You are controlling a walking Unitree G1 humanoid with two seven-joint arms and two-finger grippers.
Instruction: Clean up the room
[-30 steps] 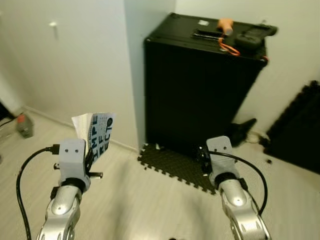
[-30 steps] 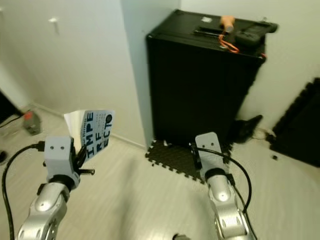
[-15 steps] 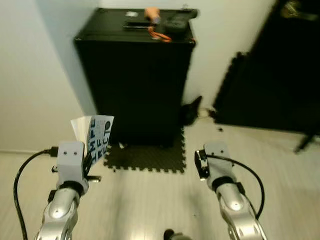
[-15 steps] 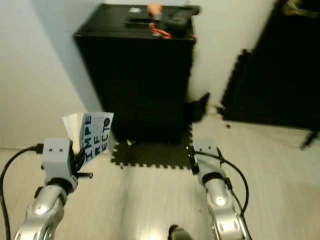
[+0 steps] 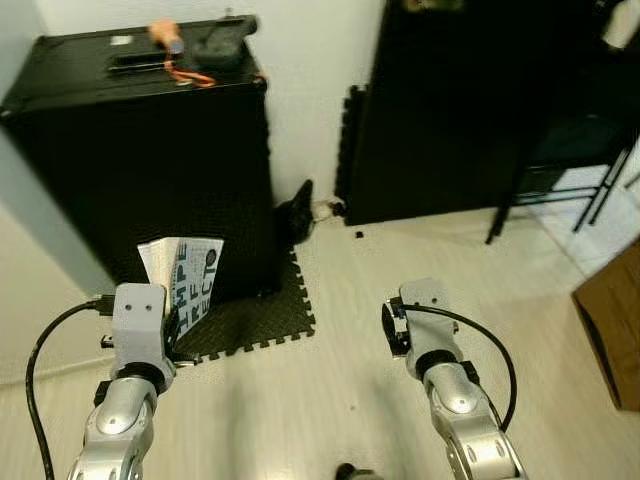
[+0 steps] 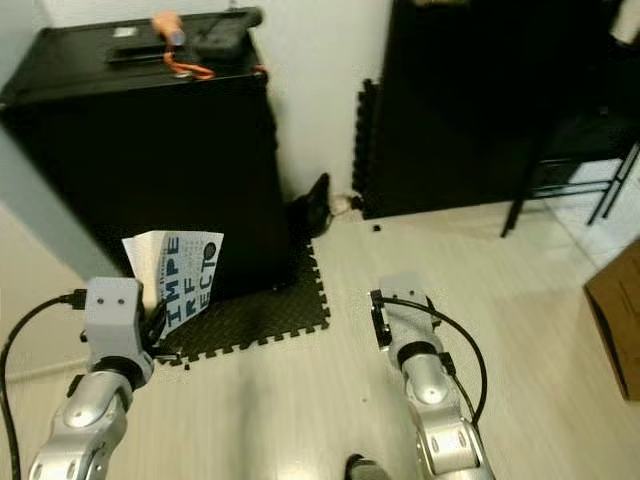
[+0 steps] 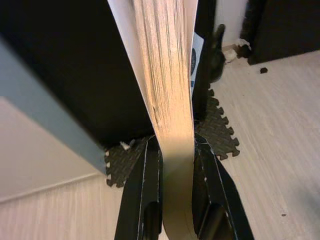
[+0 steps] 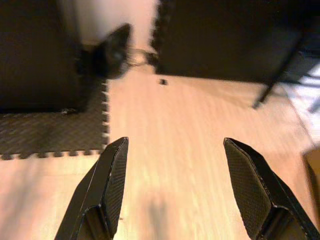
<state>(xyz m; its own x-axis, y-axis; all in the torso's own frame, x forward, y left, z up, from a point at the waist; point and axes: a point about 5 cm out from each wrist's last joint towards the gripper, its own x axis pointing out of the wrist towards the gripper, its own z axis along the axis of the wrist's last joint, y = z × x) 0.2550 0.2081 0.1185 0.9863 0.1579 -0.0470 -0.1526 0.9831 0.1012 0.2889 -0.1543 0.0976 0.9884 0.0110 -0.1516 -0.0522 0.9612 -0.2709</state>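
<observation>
My left gripper (image 7: 176, 165) is shut on a white paperback book (image 5: 188, 272) with blue letters on its cover. It holds the book upright by the lower edge, at the lower left of the eye views. The book's page edges (image 7: 167, 75) run up between the two black fingers (image 7: 145, 195). My right gripper (image 8: 175, 185) is open over the pale wood floor, nothing between its fingers, with its wrist block (image 5: 418, 312) at the lower right of the eye views.
A tall black case (image 5: 140, 150) stands ahead on the left on a black foam mat (image 5: 255, 320), with an orange tool (image 5: 168, 38) on top. Black foam panels (image 5: 440, 110) lean on the wall ahead right. A chair leg (image 5: 515, 195) and a brown box (image 5: 612, 335) are on the right.
The camera has turned right, so the black case slid to the left of the picture and the chair and brown box came into view. Both arms keep their pose; the book stays held.
</observation>
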